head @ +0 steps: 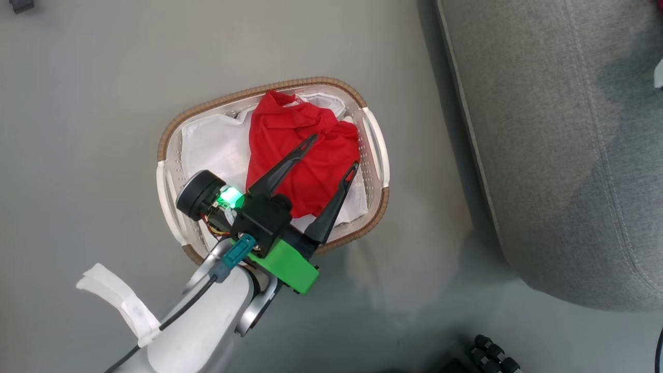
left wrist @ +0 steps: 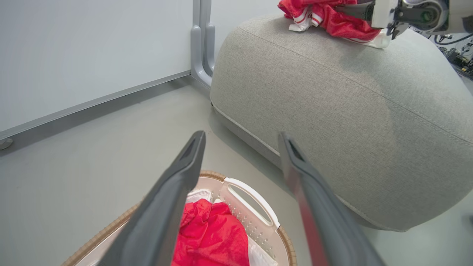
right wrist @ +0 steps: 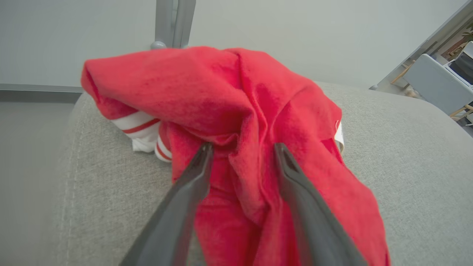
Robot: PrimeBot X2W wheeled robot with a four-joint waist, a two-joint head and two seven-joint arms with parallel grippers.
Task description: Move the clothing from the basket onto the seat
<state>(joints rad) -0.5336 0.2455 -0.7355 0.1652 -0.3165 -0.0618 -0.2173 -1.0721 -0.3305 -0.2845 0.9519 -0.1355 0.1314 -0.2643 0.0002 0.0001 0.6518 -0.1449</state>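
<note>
Clothing: half moved, I'd judge. Plain bright red soft garment (head: pixel 303 150) lies in the cream perforated plastic basket (head: pixel 228 98) on the floor, my left hand (head: pixel 334 151) spread and empty just above it. Farther off, the red garment with white striped trim (right wrist: pixel 236 96) sits on the big light grey upholstered seat (right wrist: pixel 406 155), with my right hand (right wrist: pixel 244 146) parted around its folds. No writing I can read.

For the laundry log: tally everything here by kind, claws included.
Garments: 2 (plain garment, striped garment)
Basket: 1
Seat: 1
Liner: 1
Claws: 2 (left claw, right claw)
Total: 7
</note>
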